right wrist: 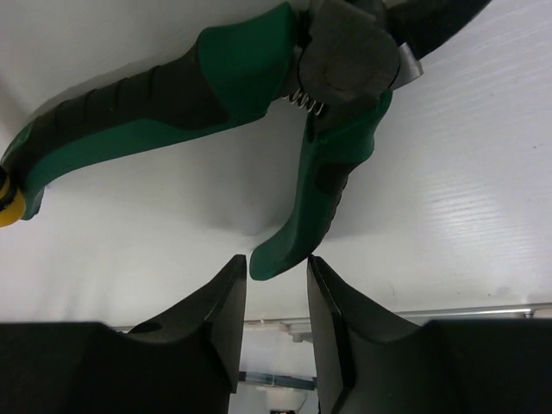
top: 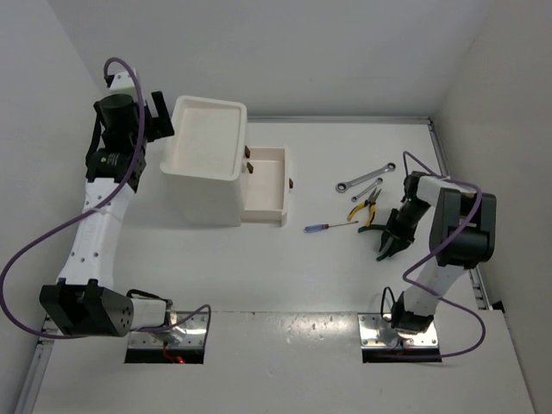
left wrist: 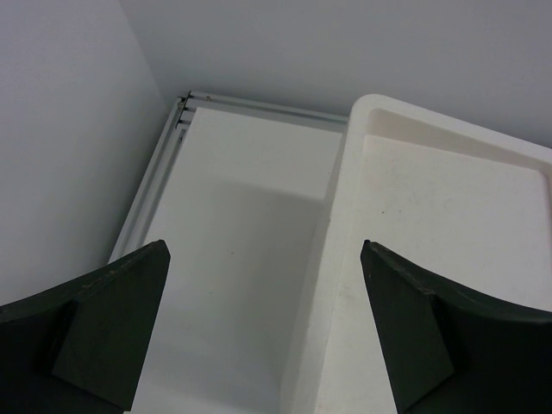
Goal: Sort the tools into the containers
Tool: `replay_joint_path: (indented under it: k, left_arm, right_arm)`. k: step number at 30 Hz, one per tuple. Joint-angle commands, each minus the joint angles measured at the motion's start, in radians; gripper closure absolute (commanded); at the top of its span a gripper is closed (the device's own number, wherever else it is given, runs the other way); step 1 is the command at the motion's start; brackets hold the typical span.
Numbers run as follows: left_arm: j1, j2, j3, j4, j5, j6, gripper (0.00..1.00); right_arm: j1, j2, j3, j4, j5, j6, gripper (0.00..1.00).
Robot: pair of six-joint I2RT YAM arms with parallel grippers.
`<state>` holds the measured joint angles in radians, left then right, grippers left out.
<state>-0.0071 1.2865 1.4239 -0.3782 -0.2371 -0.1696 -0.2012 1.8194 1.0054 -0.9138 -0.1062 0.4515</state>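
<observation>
Right gripper, fingers narrowly parted at a handle tip of the green pliers well right of the cabinet, holds nothing; advance further along the handle before closing.

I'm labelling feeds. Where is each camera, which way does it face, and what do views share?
Top external: above, behind the robot, looking down on the table; left arm and right arm show.
Left wrist: on the left arm, looking down on the cabinet past the open left hand.
Right wrist: low over the table, facing the green-handled pliers past the right hand.
Shared: top and left wrist, the cabinet; top and right wrist, the pliers.
</observation>
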Motion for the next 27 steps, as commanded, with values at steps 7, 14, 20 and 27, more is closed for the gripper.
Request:
replay_joint_path:
  k: [7, 14, 20, 27]
  left_arm:
    - [-0.01, -0.003, -0.016, 0.041, -0.013, -0.005, 0.0]
    - [-0.001, -0.003, -0.025, 0.05, -0.013, -0.005, 0.0]
    - [0.009, -0.012, -0.046, 0.05, 0.005, -0.014, 0.0]
    - [0.009, -0.012, -0.077, 0.059, 0.038, -0.034, 0.0]
  right_arm:
    - [0.023, -0.025, -0.031, 0.046, 0.065, 0.033, 0.66]
    - [0.023, -0.005, -0.031, 0.056, 0.106, 0.015, 1.0]
    - [0.054, -0.08, 0.051, 0.015, 0.152, -0.101, 1.0]
    - [0.138, -0.209, 0.223, -0.049, 0.171, -0.183, 1.0]
